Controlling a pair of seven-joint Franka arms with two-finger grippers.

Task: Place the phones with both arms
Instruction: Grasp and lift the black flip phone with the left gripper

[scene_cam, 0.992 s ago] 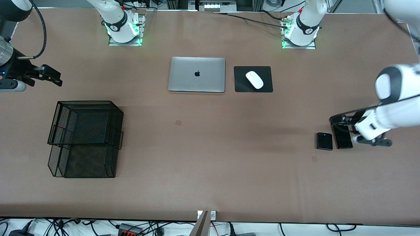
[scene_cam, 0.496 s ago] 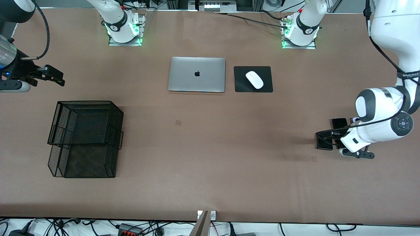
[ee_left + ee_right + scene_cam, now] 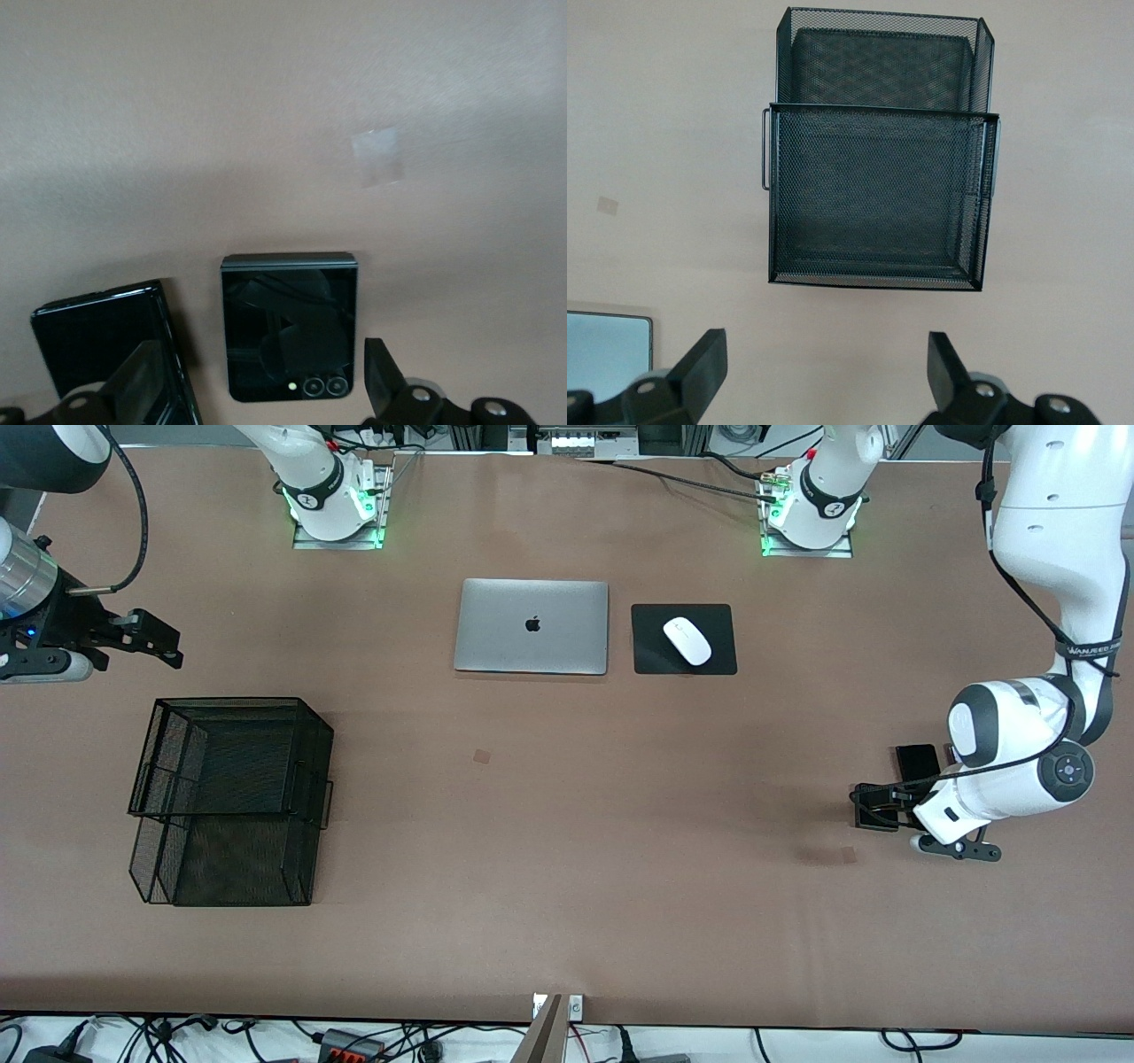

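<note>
L gripper [image 3: 257, 390] spread over squarish black phone [image 3: 289, 326], hidden in front view; R gripper [image 3: 824, 372] spread, waiting

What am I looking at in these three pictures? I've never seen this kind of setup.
Two white robot arms share a brown table. The wide picture looks down from across the table; the other two come from cameras on each wrist. The left gripper, open, hangs over a squarish black phone, with a longer black phone beside it. The right gripper, open and holding nothing, hovers near a black mesh tray stack. A closed silver laptop and a white mouse on a black pad lie nearer the arms' bases.
</note>
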